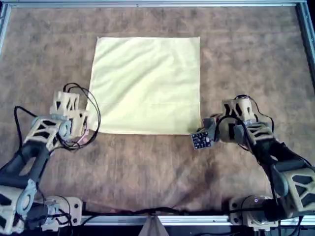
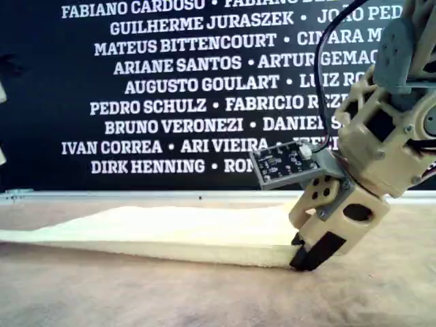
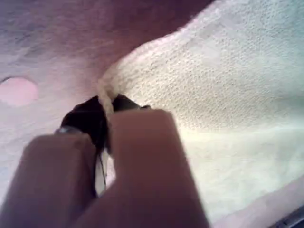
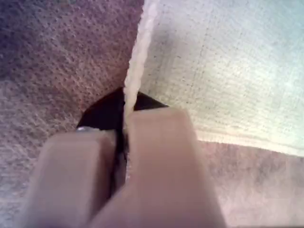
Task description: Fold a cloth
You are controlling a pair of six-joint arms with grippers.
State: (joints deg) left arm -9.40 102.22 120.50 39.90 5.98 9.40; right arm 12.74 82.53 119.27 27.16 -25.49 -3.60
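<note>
My first gripper (image 3: 107, 128) and my second gripper (image 4: 124, 126) are each pinched closed on a near corner of the pale-yellow cloth (image 1: 146, 83) spread on the brown mat (image 1: 147, 167).

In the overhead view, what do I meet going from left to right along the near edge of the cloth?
An arm's gripper at the cloth's corner → the pale-yellow cloth → the other arm's gripper at the opposite corner, all on the brown table mat.
</note>
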